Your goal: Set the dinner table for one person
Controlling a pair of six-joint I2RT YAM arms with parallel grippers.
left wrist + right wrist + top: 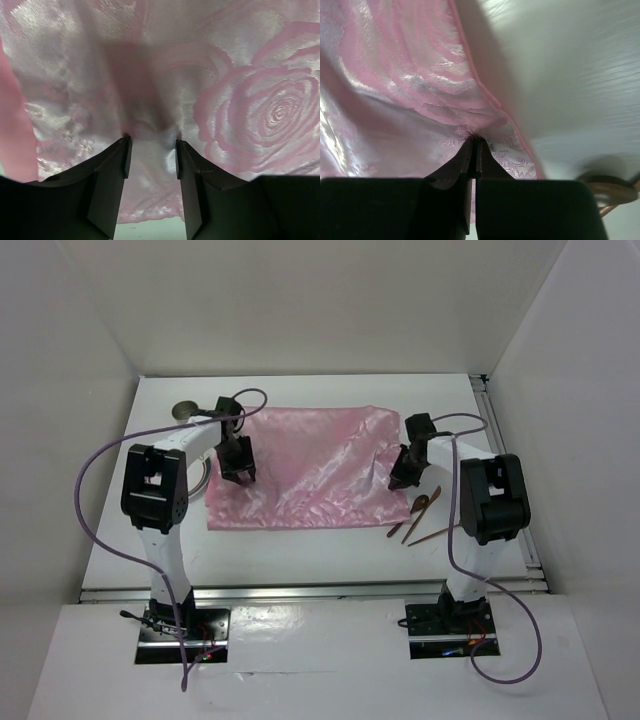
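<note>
Clamping the shiny pink rectangular cloth [310,465] at 3 o'clock, right gripper [474,141] pinches its edge; left gripper [152,145] gapes above 9 o'clock.

We see bright, even overhead light, glare on the pink cloth [310,465], soft shadows, our 2 wrist views blurred close-up
</note>
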